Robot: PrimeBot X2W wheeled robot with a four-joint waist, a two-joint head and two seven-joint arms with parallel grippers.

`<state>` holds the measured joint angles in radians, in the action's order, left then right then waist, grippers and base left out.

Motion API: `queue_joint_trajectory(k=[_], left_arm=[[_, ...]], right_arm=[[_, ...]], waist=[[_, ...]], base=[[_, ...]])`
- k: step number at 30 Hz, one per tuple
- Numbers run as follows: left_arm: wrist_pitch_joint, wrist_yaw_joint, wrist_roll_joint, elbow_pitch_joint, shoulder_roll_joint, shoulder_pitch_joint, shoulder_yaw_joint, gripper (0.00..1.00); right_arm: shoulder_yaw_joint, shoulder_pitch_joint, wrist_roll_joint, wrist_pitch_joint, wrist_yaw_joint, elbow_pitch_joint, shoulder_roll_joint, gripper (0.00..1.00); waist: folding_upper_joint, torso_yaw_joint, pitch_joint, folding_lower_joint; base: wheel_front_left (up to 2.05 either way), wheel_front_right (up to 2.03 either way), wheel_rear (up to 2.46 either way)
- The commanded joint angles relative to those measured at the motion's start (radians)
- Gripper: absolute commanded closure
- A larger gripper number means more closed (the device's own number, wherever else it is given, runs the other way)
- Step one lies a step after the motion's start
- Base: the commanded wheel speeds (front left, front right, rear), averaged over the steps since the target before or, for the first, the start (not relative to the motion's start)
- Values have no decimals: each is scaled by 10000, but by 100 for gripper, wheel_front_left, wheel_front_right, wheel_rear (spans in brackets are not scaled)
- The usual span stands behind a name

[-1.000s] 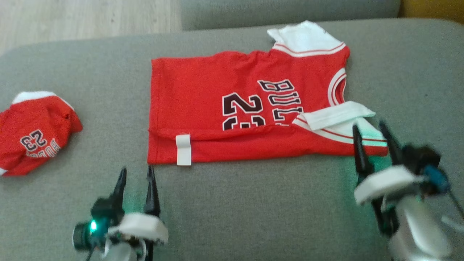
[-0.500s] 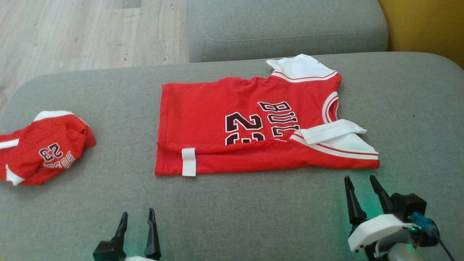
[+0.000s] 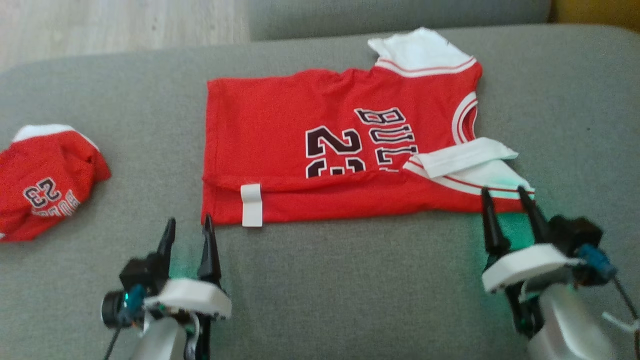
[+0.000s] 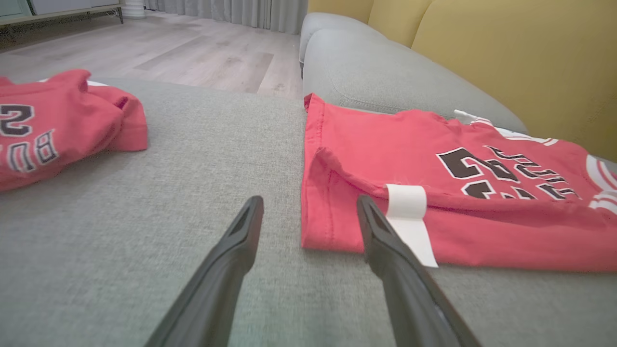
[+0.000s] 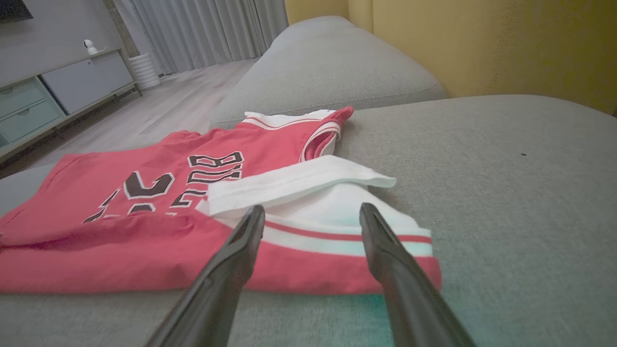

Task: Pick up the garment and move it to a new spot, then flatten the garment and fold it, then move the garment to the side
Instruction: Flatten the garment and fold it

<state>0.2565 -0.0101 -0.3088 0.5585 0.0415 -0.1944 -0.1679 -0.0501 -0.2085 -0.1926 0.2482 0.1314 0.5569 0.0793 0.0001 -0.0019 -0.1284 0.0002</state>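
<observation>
The garment (image 3: 300, 125), a red jersey with white sleeves and black "23" lettering, lies spread on the grey cushion (image 3: 350, 290). Its near long edge is folded over, with a white label (image 3: 251, 205) on the fold. My left gripper (image 3: 189, 222) is open just short of the hem corner, which lies between its fingertips in the left wrist view, where gripper (image 4: 309, 202) and garment (image 4: 434, 168) both show. My right gripper (image 3: 502, 192) is open at the near white sleeve, its fingertips at the cloth's edge. In the right wrist view the right gripper (image 5: 312, 209) straddles the garment's (image 5: 144, 226) striped sleeve.
A second red jersey (image 3: 45, 185) lies crumpled at the cushion's left end, also in the left wrist view (image 4: 48, 130). A grey back cushion (image 3: 390, 15) lies beyond the garment. Wood floor (image 3: 100, 25) is at the far left, a yellow backrest (image 4: 506, 58) behind.
The head camera tilted up and came back down. The right gripper's fingertips have barely moved and stand at the white sleeve's near edge. Both grippers stay open.
</observation>
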Motion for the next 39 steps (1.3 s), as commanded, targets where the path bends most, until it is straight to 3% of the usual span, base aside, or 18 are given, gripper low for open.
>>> queue_joint_trajectory(k=[1, 13, 14, 15, 16, 17, 22, 23, 24, 25, 33, 39], left_arm=[[53, -57, -81, -11, 87, -551, 326, 0], [53, -481, -618, 2548, 87, -1972, -380, 3], [53, -526, -727, 2755, 87, -2022, -514, 18], [53, -552, -811, 2919, 87, -2073, -639, 54], [53, -582, -900, 3052, 87, -2117, -758, 84], [53, -601, -1003, 3159, 87, -2162, -849, 100], [53, -587, -1267, 3381, 87, -2388, -1177, 100], [53, -578, -1288, 3385, 87, -2413, -1231, 100], [53, -576, -1312, 3377, 87, -2431, -1276, 100], [53, -572, -1340, 3336, 87, -2443, -1295, 100], [53, -439, -1142, 2212, 87, -2261, -891, 100], [53, -609, -436, 1230, 120, -2703, -92, 100]], right_arm=[[-34, -469, -97, 135, -7, -301, 141, 0], [737, -1067, 29, 135, -7, -119, 143, 0], [784, -1052, 30, 135, -7, -85, 141, 0], [826, -1039, -5, 135, -7, -48, 130, 0], [815, -1027, -47, 135, -7, -6, 119, 0], [801, -1029, -69, 135, -7, 42, 118, 0], [738, -1306, -344, 135, -7, 887, 91, 0], [662, -1378, -425, 135, -7, 1138, 86, 5], [576, -1461, -527, 135, -7, 1335, 87, 56], [505, -1539, -661, 135, -7, 1461, 99, 100], [405, -1744, -1516, 135, -7, 1095, 478, 100], [334, -2561, -1892, 135, -7, 499, 995, 100]], waist=[[-1, -155, -551, -2], [-1, -452, -1482, -2], [-1, -463, -1502, -2], [-1, -467, -1520, -2], [-1, -470, -1538, -2], [-1, -478, -1569, -2], [-1, -441, -1751, -2], [-1, -422, -1774, -2], [-1, -402, -1795, -2], [-1, -380, -1806, -2], [-1, -249, -1465, -2], [-1, -192, -640, -2]], base=[[0, 0, 0], [0, 0, 0], [0, 0, 0], [0, 0, 0], [0, 0, 0], [0, 0, 0], [0, 0, 0], [0, 0, 0], [0, 0, 0], [0, 0, 0], [0, 0, 0], [0, 0, 0]])
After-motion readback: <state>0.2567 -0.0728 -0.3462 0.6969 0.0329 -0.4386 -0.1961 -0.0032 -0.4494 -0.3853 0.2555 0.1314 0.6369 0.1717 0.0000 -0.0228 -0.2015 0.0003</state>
